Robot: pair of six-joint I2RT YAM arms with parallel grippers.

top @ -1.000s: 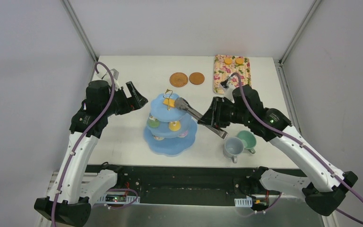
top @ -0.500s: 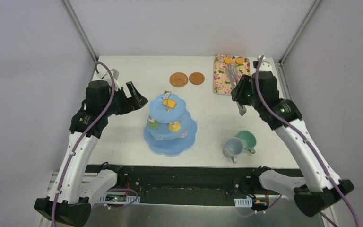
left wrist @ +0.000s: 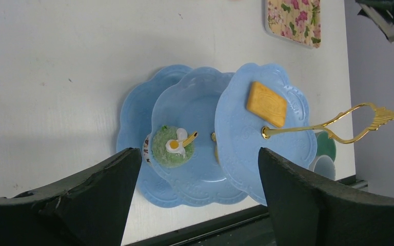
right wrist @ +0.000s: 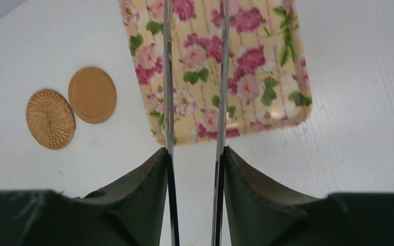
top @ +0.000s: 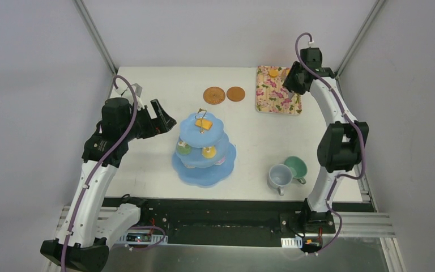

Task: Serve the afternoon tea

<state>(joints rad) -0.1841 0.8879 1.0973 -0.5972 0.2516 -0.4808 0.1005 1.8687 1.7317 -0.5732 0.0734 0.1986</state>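
The light-blue three-tier stand (top: 204, 170) stands mid-table with an orange biscuit (top: 203, 123) on its top tier and small donuts on the lower tiers. My left gripper (top: 161, 119) is open and empty, left of the stand. In the left wrist view the gripper (left wrist: 197, 154) frames the stand (left wrist: 195, 113), the biscuit (left wrist: 266, 104) and a green donut (left wrist: 171, 146). My right gripper (top: 290, 79) hovers over the floral tray (top: 276, 93), shut on the metal tongs (right wrist: 168, 77). The grey-blue cup (top: 279, 176) and green cup (top: 295, 166) stand front right. Two brown coasters (top: 214, 95) lie at the back.
Two orange biscuits lie on the tray's far end. In the right wrist view the tongs' two arms reach out over the tray (right wrist: 246, 61), with the coasters (right wrist: 50, 119) to the left. Frame posts stand at the back corners.
My right arm has swung from the stand's top tier back to the far right, over the floral tray, carrying the tongs. The biscuit stays on the top tier. The left arm has not moved.
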